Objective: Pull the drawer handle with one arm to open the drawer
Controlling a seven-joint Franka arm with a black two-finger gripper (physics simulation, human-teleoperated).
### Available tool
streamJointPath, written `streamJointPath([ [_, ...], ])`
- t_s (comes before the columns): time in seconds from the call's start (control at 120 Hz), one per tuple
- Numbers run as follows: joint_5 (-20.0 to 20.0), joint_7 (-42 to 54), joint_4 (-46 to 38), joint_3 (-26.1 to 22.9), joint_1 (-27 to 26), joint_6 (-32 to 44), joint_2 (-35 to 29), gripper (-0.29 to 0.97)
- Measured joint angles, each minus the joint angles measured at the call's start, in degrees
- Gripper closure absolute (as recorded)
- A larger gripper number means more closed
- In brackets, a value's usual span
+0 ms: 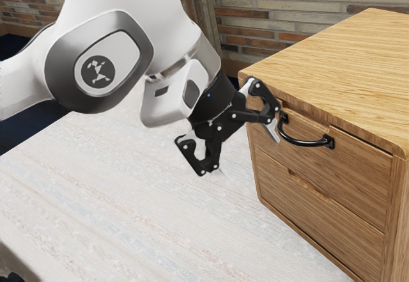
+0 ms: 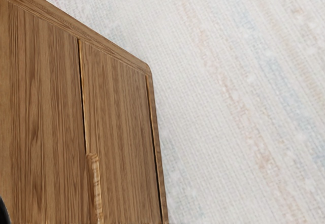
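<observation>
A wooden cabinet (image 1: 345, 71) stands at the exterior view's right with two drawers in its front. The top drawer (image 1: 358, 173) carries a black curved handle (image 1: 307, 142) and looks shut or nearly shut. My gripper (image 1: 249, 153) is open wide just left of the handle. Its upper finger (image 1: 275, 123) sits at the handle's left end, close to or touching it, and the lower finger (image 1: 199, 160) hangs free over the floor. In the wrist view the drawer fronts (image 2: 51, 112) appear beside the pale carpet (image 2: 244, 92).
The lower drawer (image 1: 319, 221) has a wooden ridge grip (image 2: 94, 183). Pale carpet (image 1: 128, 205) spreads in front of the cabinet. A brick wall (image 1: 281, 7) runs behind.
</observation>
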Motion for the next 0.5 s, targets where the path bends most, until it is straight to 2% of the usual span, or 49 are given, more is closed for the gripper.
streamJointPath([
  [0.5, -0.21, -1.32, -0.25, 0.26, 1.27, 9.14, 3.33, 0.03],
])
